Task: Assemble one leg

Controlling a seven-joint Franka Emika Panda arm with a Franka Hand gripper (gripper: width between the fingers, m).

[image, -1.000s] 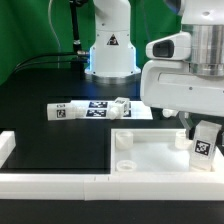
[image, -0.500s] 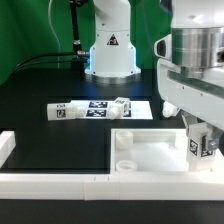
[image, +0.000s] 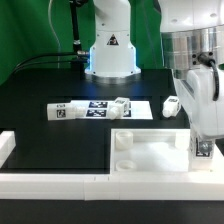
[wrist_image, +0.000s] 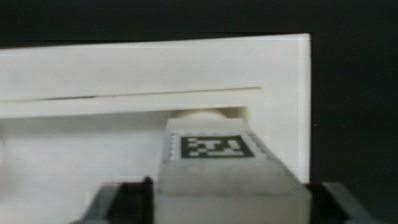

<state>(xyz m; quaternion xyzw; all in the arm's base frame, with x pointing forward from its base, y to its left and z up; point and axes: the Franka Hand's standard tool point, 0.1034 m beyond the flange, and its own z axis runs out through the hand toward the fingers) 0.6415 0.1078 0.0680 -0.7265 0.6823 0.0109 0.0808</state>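
My gripper (image: 203, 143) is shut on a leg (image: 204, 152), a small white block with a black-and-white tag, and holds it upright over the near right corner of the large white panel (image: 150, 150) in the exterior view. In the wrist view the leg (wrist_image: 221, 150) sits between my two dark fingers (wrist_image: 125, 203), with the gripper (wrist_image: 226, 208) closed on its sides and the white panel (wrist_image: 143, 70) beyond it. I cannot tell whether the leg's lower end touches the panel. A round socket (image: 123, 141) shows on the panel's left corner.
The marker board (image: 100, 108) lies behind the panel, with loose legs on and beside it (image: 62, 111), (image: 120, 103), (image: 171, 106). The arm's white base (image: 110, 50) stands at the back. A white wall (image: 55, 181) runs along the front and left.
The wrist has turned about its axis, so the hand now shows narrower, and the held leg has stayed at the same height at the panel's right corner.
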